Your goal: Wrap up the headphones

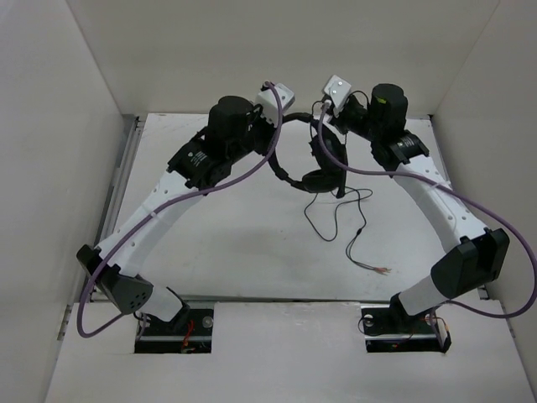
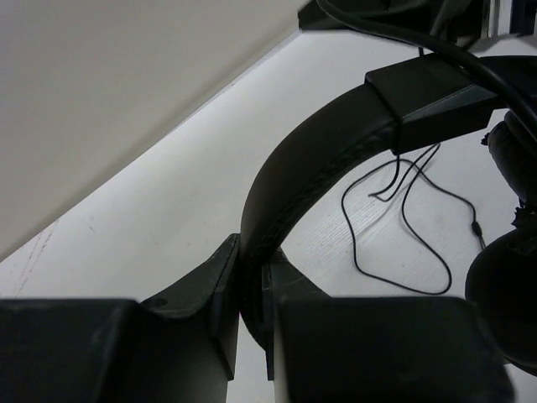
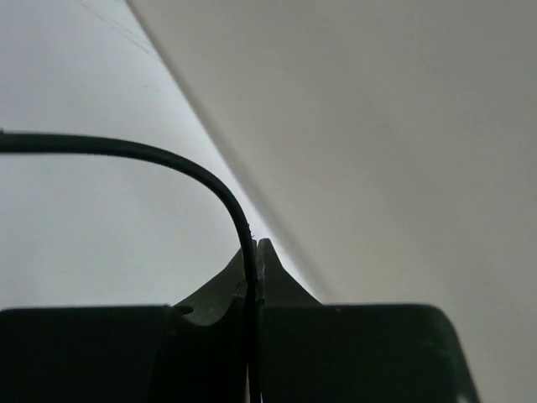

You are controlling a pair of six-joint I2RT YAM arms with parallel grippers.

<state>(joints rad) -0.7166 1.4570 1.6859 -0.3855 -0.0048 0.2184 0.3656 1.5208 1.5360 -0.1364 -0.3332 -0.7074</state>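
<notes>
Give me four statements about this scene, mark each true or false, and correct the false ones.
1. The left gripper is shut on the headband of the headphones. True.
2. The right gripper is open and holds nothing. False: it is shut on the thin black cord.
3. The cord's bare tips lie on the table. True.
4. The cord is fully wound around the headband. False: a long stretch of it trails loose over the table.
</notes>
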